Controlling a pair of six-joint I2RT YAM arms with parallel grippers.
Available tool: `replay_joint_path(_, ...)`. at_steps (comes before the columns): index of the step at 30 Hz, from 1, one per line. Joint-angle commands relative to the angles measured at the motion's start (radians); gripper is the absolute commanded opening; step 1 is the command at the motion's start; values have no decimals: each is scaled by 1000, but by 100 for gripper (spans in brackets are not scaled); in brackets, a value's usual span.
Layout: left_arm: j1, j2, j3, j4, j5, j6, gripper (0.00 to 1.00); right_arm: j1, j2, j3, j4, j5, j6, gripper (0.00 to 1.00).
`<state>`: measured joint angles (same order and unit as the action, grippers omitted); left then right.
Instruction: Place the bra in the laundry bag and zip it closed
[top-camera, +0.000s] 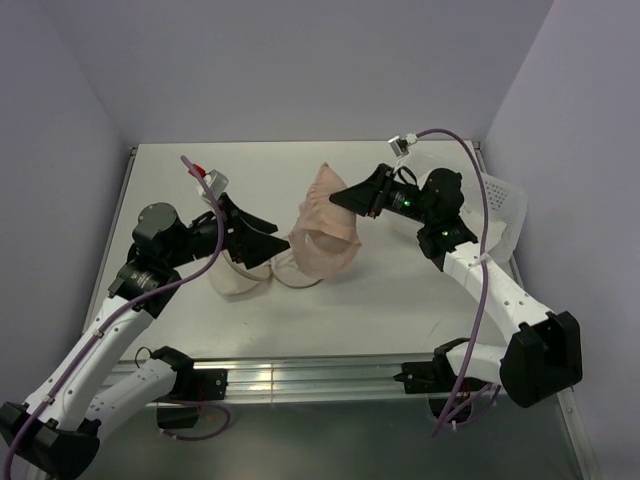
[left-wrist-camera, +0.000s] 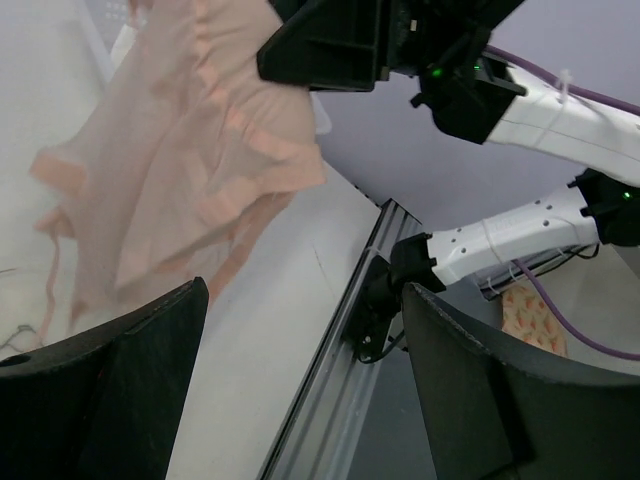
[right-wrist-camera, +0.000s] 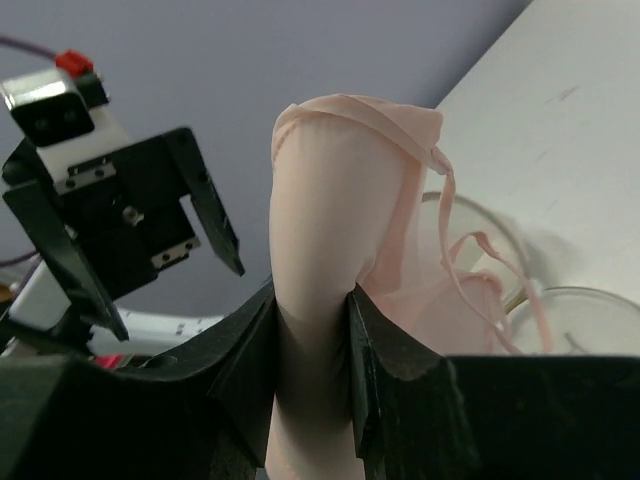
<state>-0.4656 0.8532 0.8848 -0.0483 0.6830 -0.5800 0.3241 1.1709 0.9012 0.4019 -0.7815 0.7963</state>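
The right gripper (right-wrist-camera: 312, 305) pinches the pink bra (top-camera: 325, 225) tight near its top and holds it up over the middle of the table (top-camera: 420, 290). The bottom of the bra hangs down right by the laundry bag (top-camera: 238, 280), but I cannot tell if any of it is inside. The bag is white like the table, so its edges are hard to see. The left gripper (left-wrist-camera: 305, 320) hides part of it. That gripper is spread wide with nothing in it. The zip is too hard to make out. A clear bin (top-camera: 503, 205) sits behind the right arm, partly hidden.
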Motion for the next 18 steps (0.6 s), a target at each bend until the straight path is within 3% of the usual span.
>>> replay_joint_path(1, -4, -17, 11, 59, 75, -6, 85, 32, 30, -10, 213, -174, 95, 37)
replay_joint_path(11, -4, 52, -18, 149, 26, -64, 85, 125, 98, -15, 276, -206, 133, 37)
replay_joint_path(18, -4, 70, -72, 248, 1, -138, 77, 173, 130, -27, 268, -193, 119, 36)
